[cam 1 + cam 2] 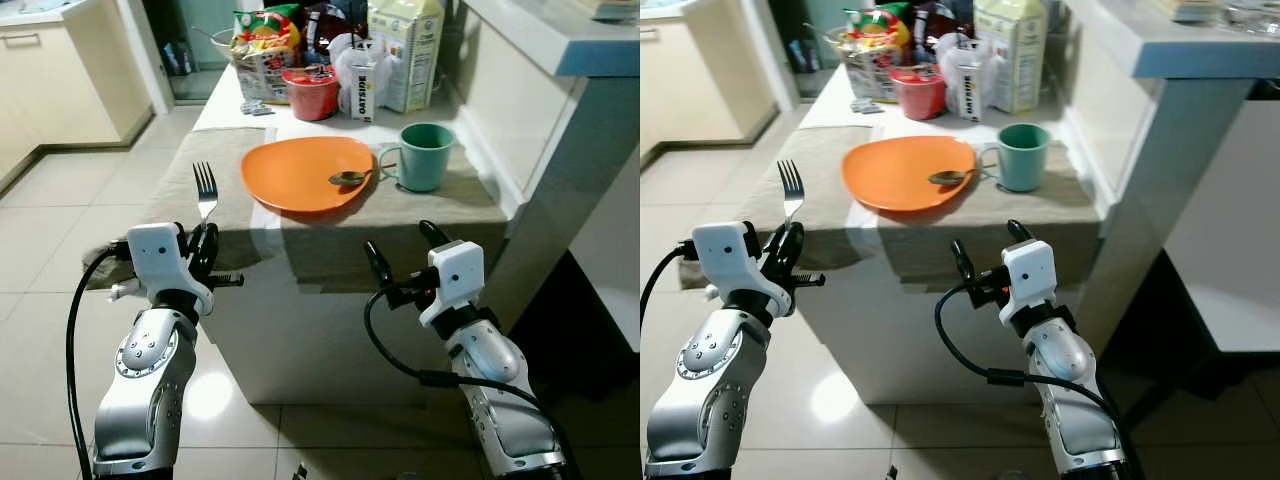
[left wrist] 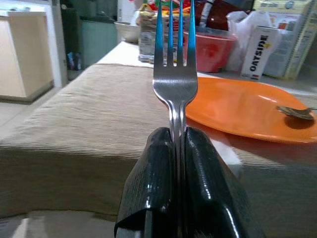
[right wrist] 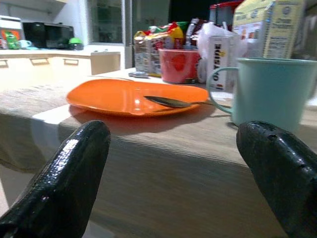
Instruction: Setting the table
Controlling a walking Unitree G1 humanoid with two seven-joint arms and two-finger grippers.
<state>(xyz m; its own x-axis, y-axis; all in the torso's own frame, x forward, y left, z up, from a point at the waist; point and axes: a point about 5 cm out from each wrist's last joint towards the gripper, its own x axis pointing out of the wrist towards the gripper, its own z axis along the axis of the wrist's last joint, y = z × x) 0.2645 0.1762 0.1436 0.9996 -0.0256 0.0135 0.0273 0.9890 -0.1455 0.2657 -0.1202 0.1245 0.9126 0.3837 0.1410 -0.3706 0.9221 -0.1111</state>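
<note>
A cloth-covered table (image 1: 440, 205) carries an orange plate (image 1: 300, 175) and green mug (image 1: 425, 155).

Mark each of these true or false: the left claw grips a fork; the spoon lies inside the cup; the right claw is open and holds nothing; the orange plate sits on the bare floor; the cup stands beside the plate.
1. The left claw grips a silver metal fork. True.
2. The small metal spoon lies inside the teal handled cup. False: its bowl rests on the flat orange plate.
3. The right claw is open and holds nothing. True.
4. The plate sits on the bare floor. False: it sits on the beige cloth on the table.
5. The cup stands beside the plate. True.
</note>
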